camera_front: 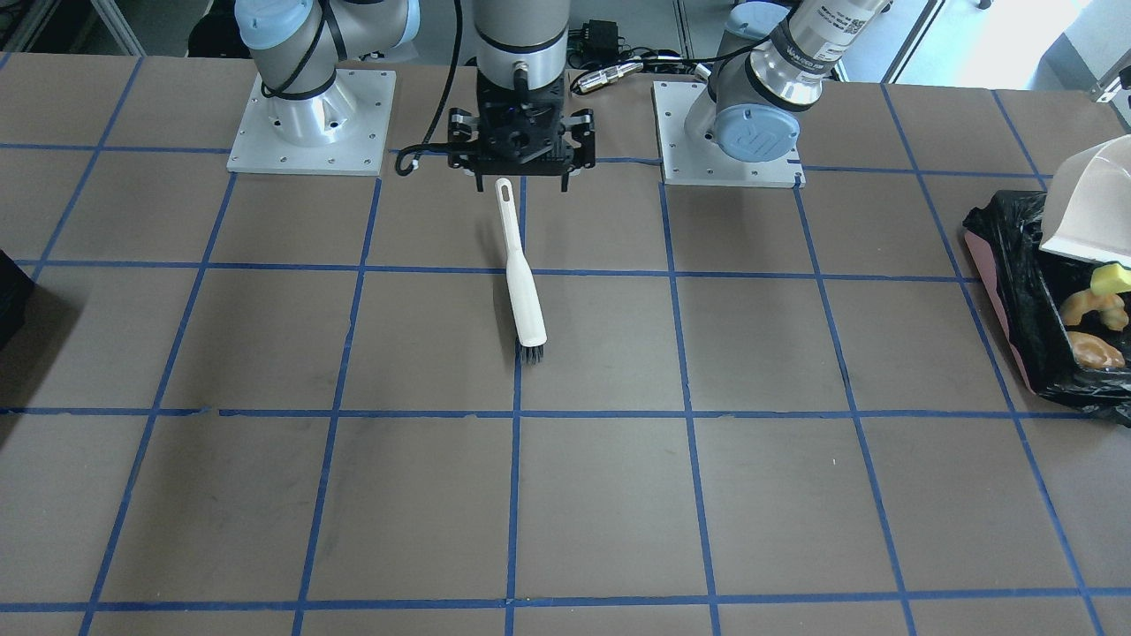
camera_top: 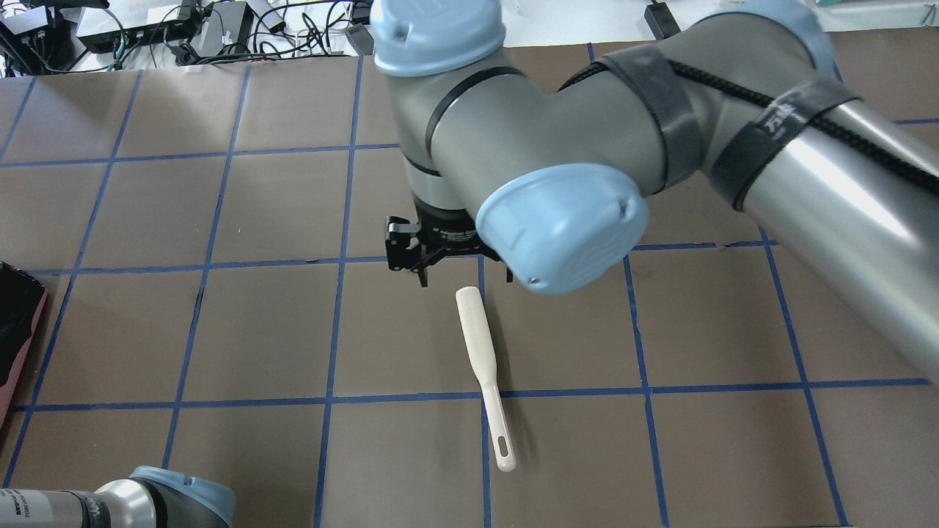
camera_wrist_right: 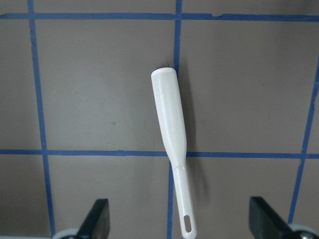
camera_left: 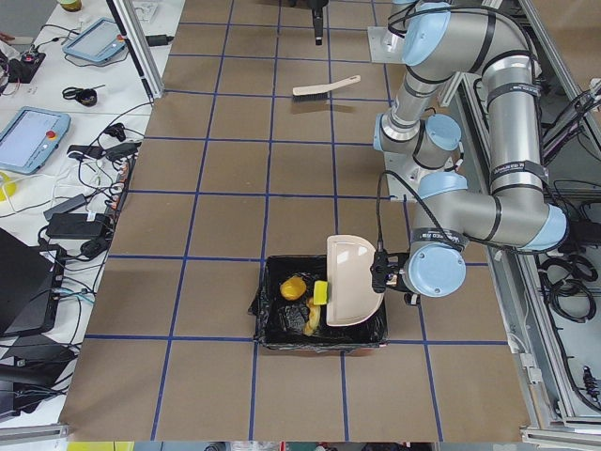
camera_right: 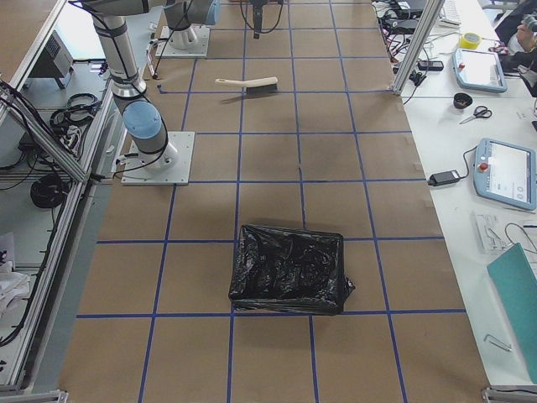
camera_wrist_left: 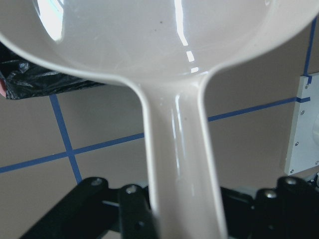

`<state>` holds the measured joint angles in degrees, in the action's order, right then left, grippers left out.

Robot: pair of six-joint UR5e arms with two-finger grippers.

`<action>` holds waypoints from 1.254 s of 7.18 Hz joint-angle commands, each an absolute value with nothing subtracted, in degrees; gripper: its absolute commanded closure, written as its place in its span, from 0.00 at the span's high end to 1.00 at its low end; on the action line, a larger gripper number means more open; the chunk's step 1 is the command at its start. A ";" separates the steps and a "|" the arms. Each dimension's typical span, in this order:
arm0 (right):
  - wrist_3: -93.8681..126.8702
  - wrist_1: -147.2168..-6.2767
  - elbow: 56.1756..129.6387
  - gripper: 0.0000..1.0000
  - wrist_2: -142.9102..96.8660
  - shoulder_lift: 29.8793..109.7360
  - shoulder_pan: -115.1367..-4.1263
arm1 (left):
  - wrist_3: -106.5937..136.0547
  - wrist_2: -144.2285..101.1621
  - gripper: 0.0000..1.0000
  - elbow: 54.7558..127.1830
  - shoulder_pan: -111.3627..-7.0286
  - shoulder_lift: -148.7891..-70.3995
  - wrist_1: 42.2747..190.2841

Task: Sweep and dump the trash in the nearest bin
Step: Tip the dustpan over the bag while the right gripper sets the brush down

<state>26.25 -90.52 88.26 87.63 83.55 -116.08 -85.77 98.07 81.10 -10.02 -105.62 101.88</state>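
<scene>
My left gripper (camera_left: 380,277) is shut on the handle of the cream-white dustpan (camera_left: 349,282), which is tipped over the black-lined bin (camera_left: 272,324). The left wrist view shows the handle (camera_wrist_left: 179,164) between the jaws. In the bin lie the potato-like lump (camera_left: 293,287), the green-and-yellow sponge (camera_left: 320,293) and the croissant (camera_left: 310,319); they also show in the front view (camera_front: 1096,318). My right gripper (camera_front: 522,184) is open and empty, hovering over the handle end of the white brush (camera_front: 521,283), which lies flat on the table (camera_wrist_right: 169,114).
A second black-lined bin (camera_right: 289,269) stands at the table's other end; it looks empty. The arm base plates (camera_front: 309,124) sit at the robot's edge. Blue tape lines grid the brown table (camera_front: 618,495).
</scene>
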 commanded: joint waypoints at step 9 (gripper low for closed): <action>3.87 -91.13 88.24 1.00 88.60 92.11 -94.75 | -84.31 86.94 0.00 81.30 -35.47 -100.46 87.21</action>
<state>4.75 -90.27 87.99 88.64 91.73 -94.85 -85.98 89.02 81.10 -30.39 -100.02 89.95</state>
